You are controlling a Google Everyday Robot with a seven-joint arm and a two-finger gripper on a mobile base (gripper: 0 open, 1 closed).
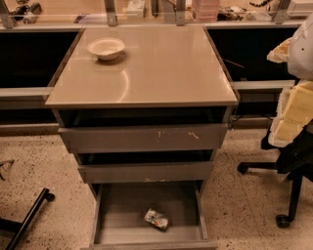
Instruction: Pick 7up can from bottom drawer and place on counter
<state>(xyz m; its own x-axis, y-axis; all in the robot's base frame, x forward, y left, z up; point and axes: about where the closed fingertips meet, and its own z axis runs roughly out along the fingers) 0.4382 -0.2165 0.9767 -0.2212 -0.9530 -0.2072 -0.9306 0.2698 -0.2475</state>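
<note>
The 7up can point(156, 218), silvery with green and a bit of red, lies on its side on the floor of the bottom drawer point(122, 210), right of middle and towards the front. The bottom drawer is pulled far out. The beige counter point(161, 68) tops the grey cabinet above it. My gripper is in view. A white rounded shape point(304, 51) at the right edge is part of my arm.
A white bowl point(105, 48) sits on the counter's back left. The two upper drawers point(142, 138) stand slightly open. A chair with black wheeled legs point(282, 220) stands right of the cabinet. A black chair leg point(29, 215) lies on the floor at left. A cluttered shelf point(146, 10) runs behind.
</note>
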